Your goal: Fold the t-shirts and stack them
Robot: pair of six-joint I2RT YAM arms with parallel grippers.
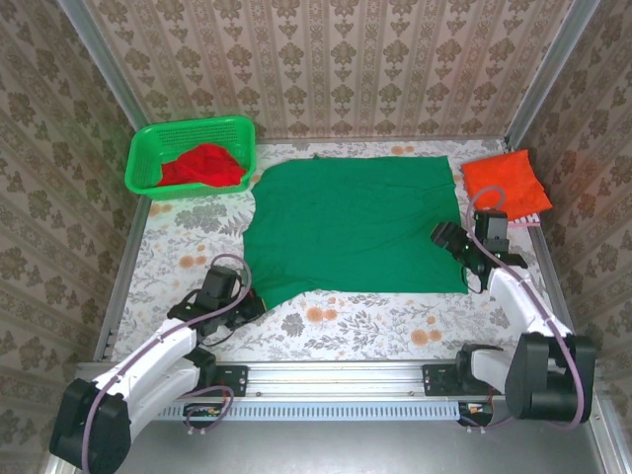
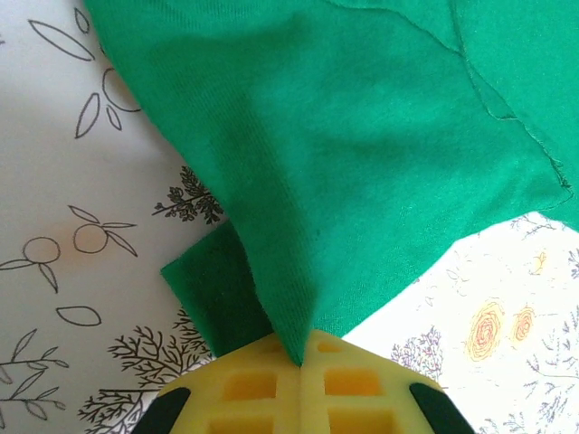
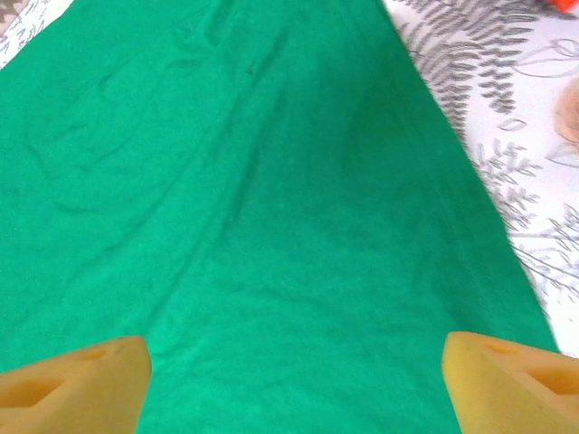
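left gripper [image 2: 300, 362]: clamped on a corner of the dark green t-shirt [image 1: 355, 222]
right gripper [image 3: 294, 380]: spread wide above that shirt
basket [image 1: 188, 128]: holds the crumpled red t-shirt [image 1: 202, 166]

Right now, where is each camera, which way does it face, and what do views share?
Top external: above and behind, looking down at the table; both arms show, left gripper and right gripper.
Left wrist: on the left arm, looking along its shut fingers pinching the green t-shirt corner.
Right wrist: on the right arm, looking between open fingers onto cloth.
Shared: the green t-shirt.
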